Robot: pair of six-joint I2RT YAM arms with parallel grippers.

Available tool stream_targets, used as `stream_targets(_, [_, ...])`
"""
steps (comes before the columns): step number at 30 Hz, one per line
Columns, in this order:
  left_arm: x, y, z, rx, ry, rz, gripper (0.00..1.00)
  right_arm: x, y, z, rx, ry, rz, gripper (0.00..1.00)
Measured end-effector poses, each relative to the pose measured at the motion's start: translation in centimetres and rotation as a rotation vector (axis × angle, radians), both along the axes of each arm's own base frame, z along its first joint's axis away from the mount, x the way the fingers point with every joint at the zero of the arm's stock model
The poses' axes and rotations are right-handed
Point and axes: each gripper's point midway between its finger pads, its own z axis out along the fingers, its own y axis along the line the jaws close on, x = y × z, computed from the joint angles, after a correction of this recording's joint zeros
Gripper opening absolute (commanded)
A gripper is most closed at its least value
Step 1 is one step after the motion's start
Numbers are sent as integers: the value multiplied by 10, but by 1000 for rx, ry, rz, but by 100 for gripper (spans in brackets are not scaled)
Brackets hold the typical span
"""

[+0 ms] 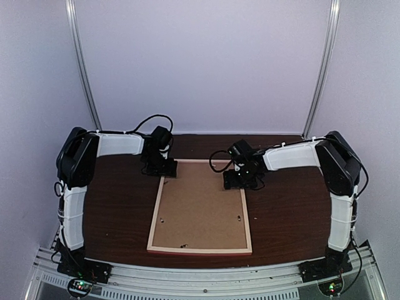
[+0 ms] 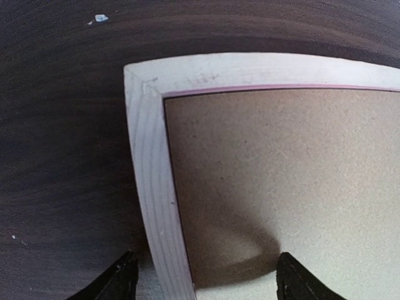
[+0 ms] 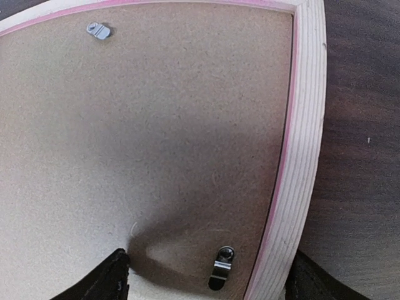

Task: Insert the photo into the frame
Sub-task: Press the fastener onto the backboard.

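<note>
Brown backing board (image 1: pixel 200 209) faces up inside the frame (image 1: pixel 154 215), which lies back-up, flat on the dark wood table (image 1: pixel 119 200), approx centred btwn the two arms w/ its near edge close to the table's near edge. Frame's back is pale wood w/ a thin pink line along the inner lip. Left gripper (image 2: pixel 206 281) sits at the far-left corner, jaws wide apart and holding nothing: one fingertip over the table just outside the left rail, the other over the board, so the rail runs btwn them. Right gripper (image 3: pixel 209 278) is at the far-right corner, jaws likewise wide apart and empty, one tip over the board, the other past the right rail over the table. Can't tell if either set of tips touches the surface. Small metal clip (image 3: pixel 220 269) sits on the board just beside the right rail, btwn the right tips; a second clip (image 3: pixel 99 30) sits by the frame's near edge.
</note>
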Motion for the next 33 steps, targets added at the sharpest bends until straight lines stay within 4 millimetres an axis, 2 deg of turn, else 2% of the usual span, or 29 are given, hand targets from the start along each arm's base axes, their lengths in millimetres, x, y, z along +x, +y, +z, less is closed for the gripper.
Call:
stream_targets(12, [-4, -1, 1, 78, -51, 17, 76, 4, -1, -2, -9, -3, -28, 80])
stream_targets(21, [-20, 5, 2, 88, -46, 18, 72, 5, -2, -2, 10, 1, -10, 80])
stream_targets(33, [-30, 6, 2, 83, -30, 11, 69, 10, -29, -1, 37, 40, 16, 79])
